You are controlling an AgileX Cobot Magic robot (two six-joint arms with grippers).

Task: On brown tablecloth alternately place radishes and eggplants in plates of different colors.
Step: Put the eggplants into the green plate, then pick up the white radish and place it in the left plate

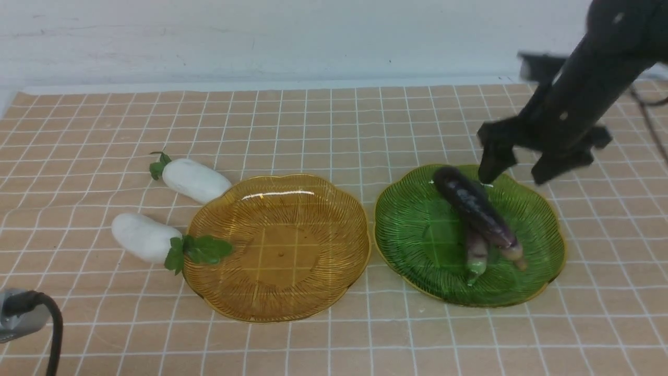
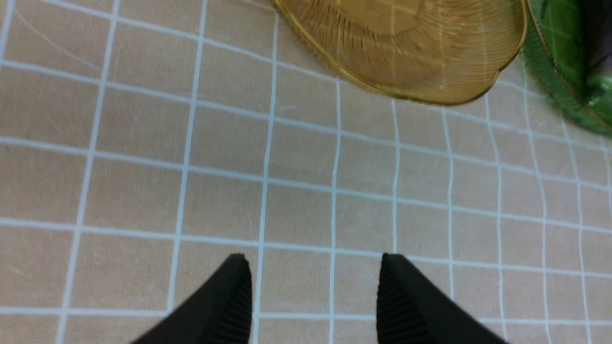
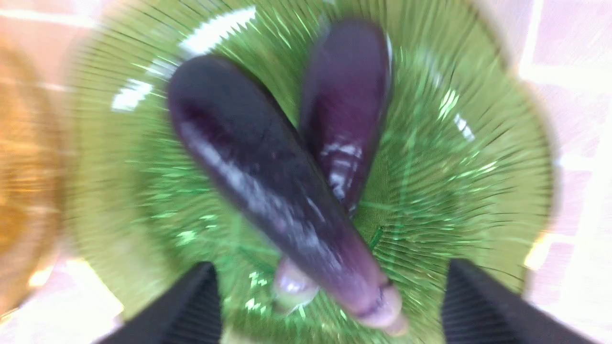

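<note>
Two white radishes (image 1: 195, 180) (image 1: 141, 237) lie on the brown tablecloth (image 1: 334, 130), left of the amber plate (image 1: 313, 292), which holds nothing. The nearer radish's leaves overlap the plate's rim. Two purple eggplants (image 1: 472, 206) (image 1: 476, 253) lie crossed in the green plate (image 1: 417, 230), one resting on the other. My right gripper (image 1: 514, 177) hangs open and empty over the plate's far edge. In the right wrist view the eggplants (image 3: 253, 177) (image 3: 346, 105) lie below the open gripper (image 3: 331, 266). My left gripper (image 2: 313, 260) is open and empty above bare cloth, near the amber plate (image 2: 430, 62).
A white wall runs along the cloth's far edge. A grey part with a black cable (image 1: 21, 313) sits at the near left corner. The two plates stand nearly rim to rim. The green plate's edge (image 2: 550, 57) shows in the left wrist view.
</note>
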